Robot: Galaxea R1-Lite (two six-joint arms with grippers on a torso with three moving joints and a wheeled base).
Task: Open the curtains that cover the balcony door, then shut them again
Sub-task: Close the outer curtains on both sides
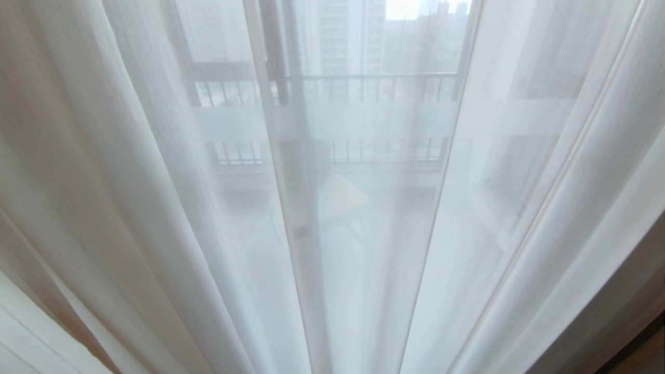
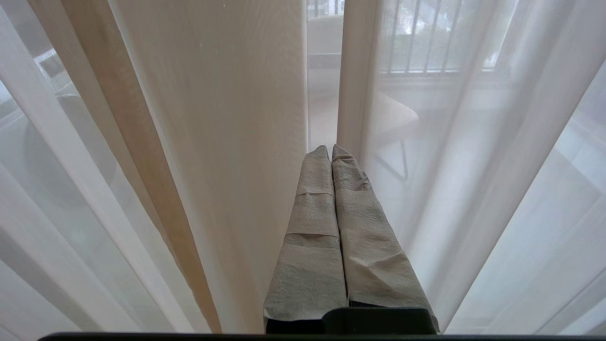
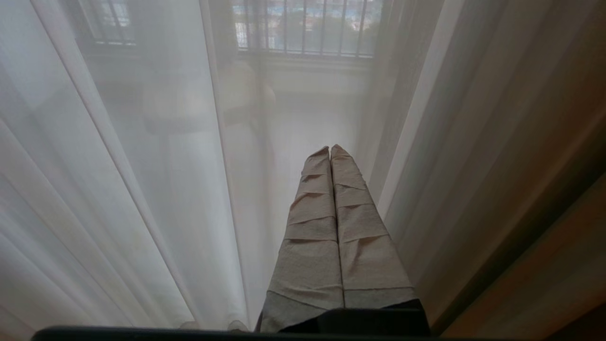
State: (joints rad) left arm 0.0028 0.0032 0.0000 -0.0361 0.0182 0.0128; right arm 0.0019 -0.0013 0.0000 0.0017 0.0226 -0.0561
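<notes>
We face the curtains (image 1: 363, 234), sheer layer drawn across the balcony door (image 1: 291, 156) w/ a slim gap at centre. Left gripper (image 2: 330, 148) points at that gap and right gripper (image 3: 330, 148) at the sheer; both pressed together, holding nothing. Prob. poised there to part the fabric.

sheer white curtains (image 1: 156, 182) drawn shut, balcony door (image 1: 363, 119) behind

**Setting: high-rise residential room at a balcony**

Floor-length sheer white curtains (image 1: 171, 208) hung closed across glazing. Behind them stood a balcony railing (image 1: 374, 80), a pale chair (image 2: 395, 118) on the balcony floor, and tall apartment towers (image 1: 345, 36) beyond, consistent with an upper-floor home or hotel room.
</notes>
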